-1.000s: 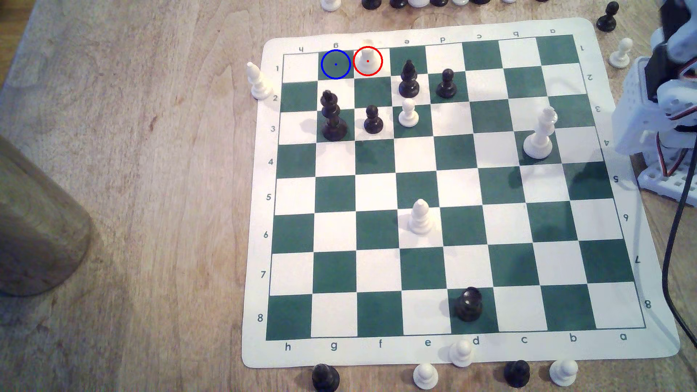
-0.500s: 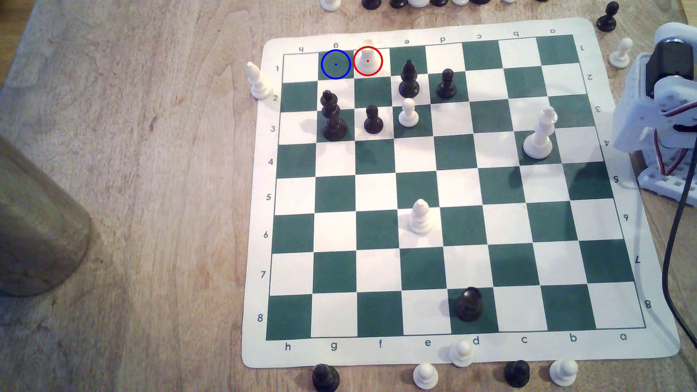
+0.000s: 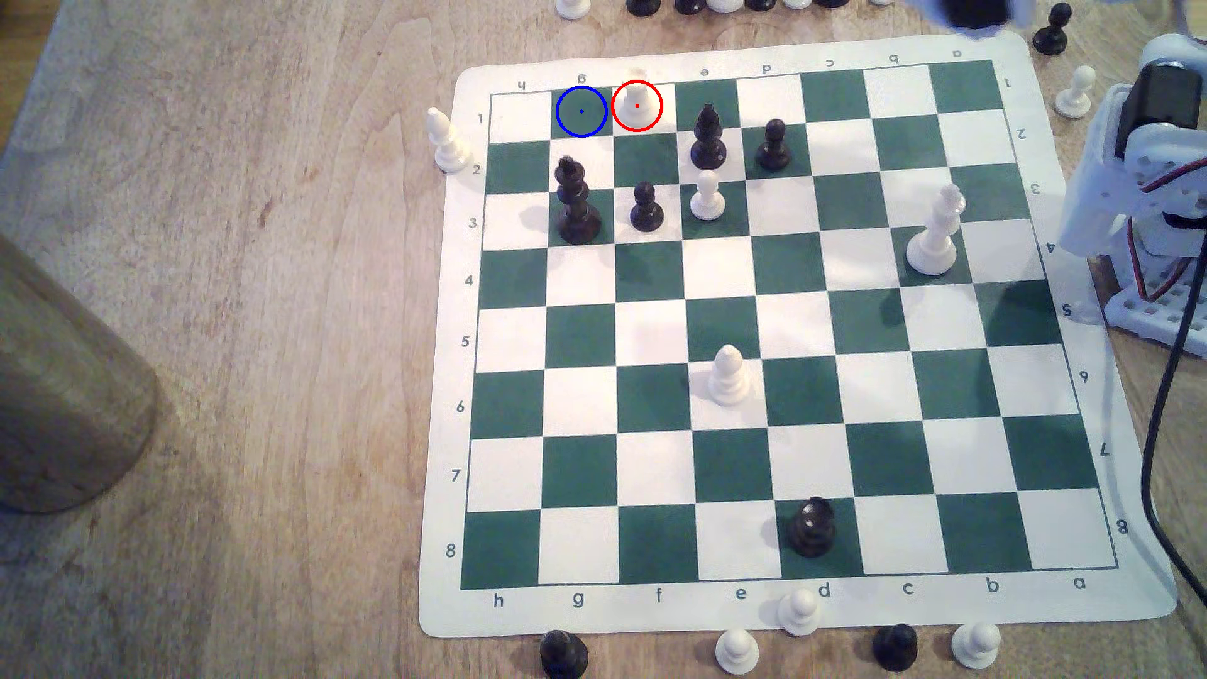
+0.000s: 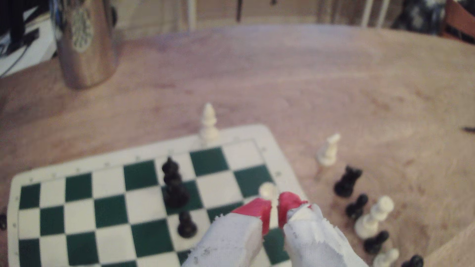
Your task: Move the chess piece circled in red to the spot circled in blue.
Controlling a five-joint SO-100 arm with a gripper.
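The cream-white rook [image 3: 636,101] stands ringed in red on a white square in the board's far row, in the exterior view. The dark green square with the blue ring and dot [image 3: 581,111] lies bare right beside it, toward the exterior view's left. In the wrist view my gripper [image 4: 275,205] hangs well short of the rook [image 4: 267,191], which shows past the tips. Its red-tipped fingers [image 4: 289,202] stand almost together with a thin slit and hold nothing. A blurred dark part of my arm [image 3: 973,13] crosses the exterior view's top edge, far to the right of the rook.
A black king [image 3: 578,202], black pawn [image 3: 646,209], black bishop [image 3: 708,137] and white pawn [image 3: 707,196] crowd the squares near the rook. Captured pieces line the mat's [image 3: 784,614] far and near edges. A metal cup [image 3: 65,378] stands left; my arm's base [image 3: 1149,196] right.
My arm's upper links have swung down at the exterior view's right, and a blurred dark part has come in at the top edge. No chess piece has moved.
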